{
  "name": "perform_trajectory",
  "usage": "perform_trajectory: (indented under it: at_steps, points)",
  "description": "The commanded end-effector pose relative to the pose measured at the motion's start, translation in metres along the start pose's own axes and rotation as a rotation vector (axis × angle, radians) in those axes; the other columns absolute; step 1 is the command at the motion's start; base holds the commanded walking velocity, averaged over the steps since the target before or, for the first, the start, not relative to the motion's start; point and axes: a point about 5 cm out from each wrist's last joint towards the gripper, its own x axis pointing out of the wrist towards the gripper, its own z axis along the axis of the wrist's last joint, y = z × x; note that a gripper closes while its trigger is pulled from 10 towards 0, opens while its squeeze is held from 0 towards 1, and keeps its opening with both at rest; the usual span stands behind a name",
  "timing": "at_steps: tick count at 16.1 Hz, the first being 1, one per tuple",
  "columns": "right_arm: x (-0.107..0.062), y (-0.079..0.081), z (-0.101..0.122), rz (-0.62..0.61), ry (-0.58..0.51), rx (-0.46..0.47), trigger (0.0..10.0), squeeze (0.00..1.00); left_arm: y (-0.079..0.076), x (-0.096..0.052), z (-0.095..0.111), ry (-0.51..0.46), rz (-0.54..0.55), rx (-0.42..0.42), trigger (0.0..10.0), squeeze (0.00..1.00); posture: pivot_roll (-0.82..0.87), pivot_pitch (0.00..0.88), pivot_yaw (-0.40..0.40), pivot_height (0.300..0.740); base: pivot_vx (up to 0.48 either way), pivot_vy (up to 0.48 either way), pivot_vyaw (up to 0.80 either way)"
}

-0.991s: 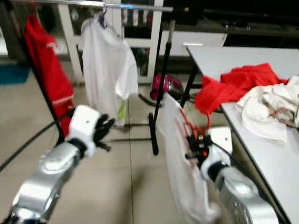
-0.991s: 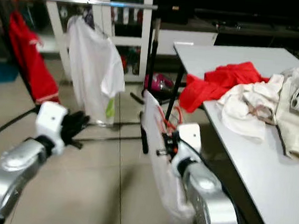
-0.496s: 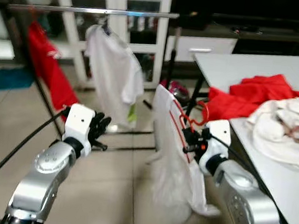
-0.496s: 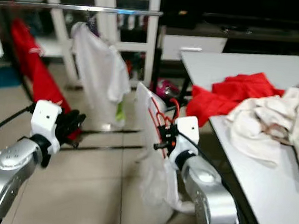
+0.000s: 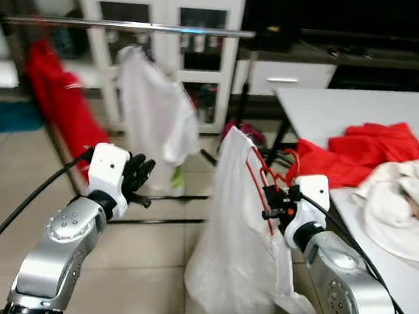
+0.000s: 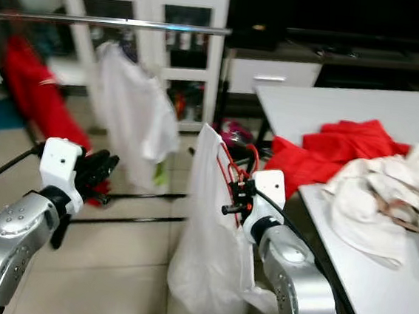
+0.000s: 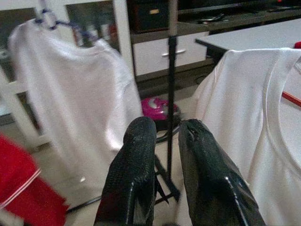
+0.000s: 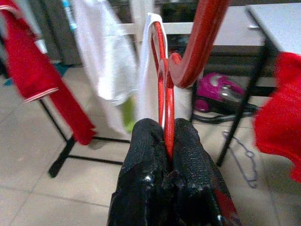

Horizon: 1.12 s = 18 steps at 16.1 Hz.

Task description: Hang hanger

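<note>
My right gripper [image 5: 273, 208] is shut on the lower part of a red hanger [image 5: 266, 181], just below its hook. A white shirt [image 5: 233, 256] hangs from that hanger and droops toward the floor. In the right wrist view the red hanger [image 8: 164, 94] runs up from between the black fingers [image 8: 188, 150]. The silver clothes rail [image 5: 133, 26] runs across above and beyond both arms. My left gripper [image 5: 142, 180] is raised at the left, slightly open with nothing in it, facing the rail.
A white shirt [image 5: 154, 114] and a red garment [image 5: 59, 102] hang on the rail. The rack's black upright [image 5: 245, 79] stands behind the held shirt. A white table [image 5: 325, 109] at the right carries red cloth [image 5: 366, 146] and pale clothes [image 5: 404, 213]. A white cabinet [image 5: 165, 4] stands behind.
The whole view has shifted with the camera. The shirt on the red hanger now hangs straighter and lower. Both grippers keep the same state.
</note>
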Motion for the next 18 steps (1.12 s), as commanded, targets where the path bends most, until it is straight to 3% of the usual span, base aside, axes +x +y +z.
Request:
perform_trajectory:
  at_steps: [1,4,7,9,12,18]
  points:
    - [-0.0049,-0.0061,0.0106,-0.019,-0.048,-0.047,10.0,0.0,-0.0071,0.002,0.0014,-0.009,-0.021,-0.004,10.0,0.0,0.05,0.001,0.02,0.74,0.386,0.0,0.0]
    - [-0.0044,-0.0064,0.0113,-0.031,-0.052,-0.079,10.0,0.0,-0.0094,0.0028,0.0014,-0.013,-0.02,-0.009,10.0,0.0,0.05,0.001,0.02,0.74,0.387,0.0,0.0]
    - [-0.0018,-0.0061,0.0154,-0.044,-0.069,-0.039,10.0,0.0,-0.0098,0.0028,0.0027,-0.018,-0.017,-0.003,10.0,0.0,0.05,0.0,0.015,0.74,0.385,0.0,0.0]
    - [-0.0003,-0.0079,0.016,-0.055,-0.065,-0.076,10.0,0.0,-0.0087,0.0029,0.0034,-0.021,-0.011,0.001,10.0,0.0,0.05,0.0,0.01,0.74,0.384,0.0,0.8]
    - [0.001,-0.0095,0.0173,-0.087,-0.089,-0.036,10.0,0.0,-0.0082,0.0028,0.0038,-0.021,-0.011,0.006,10.0,0.0,0.05,0.0,0.008,0.74,0.386,0.0,0.0]
    - [-0.0003,-0.0143,0.02,-0.12,-0.097,-0.043,10.0,0.0,-0.0098,0.0037,0.0036,-0.017,-0.028,0.013,10.0,0.0,0.05,0.0,0.015,0.74,0.386,0.0,0.0]
